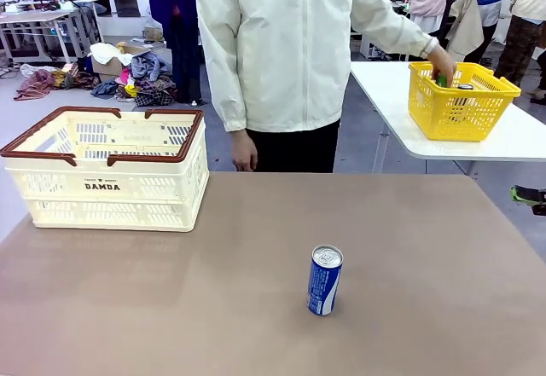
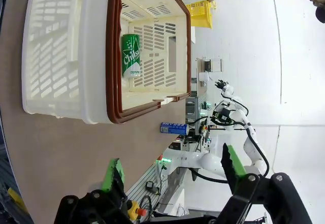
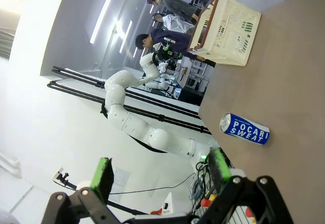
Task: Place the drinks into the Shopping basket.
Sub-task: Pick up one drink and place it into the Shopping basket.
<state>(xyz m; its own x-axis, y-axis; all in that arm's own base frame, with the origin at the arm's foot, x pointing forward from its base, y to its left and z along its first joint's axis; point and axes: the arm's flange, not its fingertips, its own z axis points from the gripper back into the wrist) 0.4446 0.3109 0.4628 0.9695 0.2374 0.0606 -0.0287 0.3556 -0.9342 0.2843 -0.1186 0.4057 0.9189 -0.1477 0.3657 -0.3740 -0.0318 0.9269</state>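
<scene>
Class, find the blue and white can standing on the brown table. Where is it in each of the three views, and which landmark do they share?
Front view: the blue and white can stands upright, right of centre, low in the picture.
Left wrist view: the can shows small and sideways, just below centre.
Right wrist view: the can is right of centre, sideways, lettering readable.
Shared landmark: the Shopping basket, apart from the can.
</scene>
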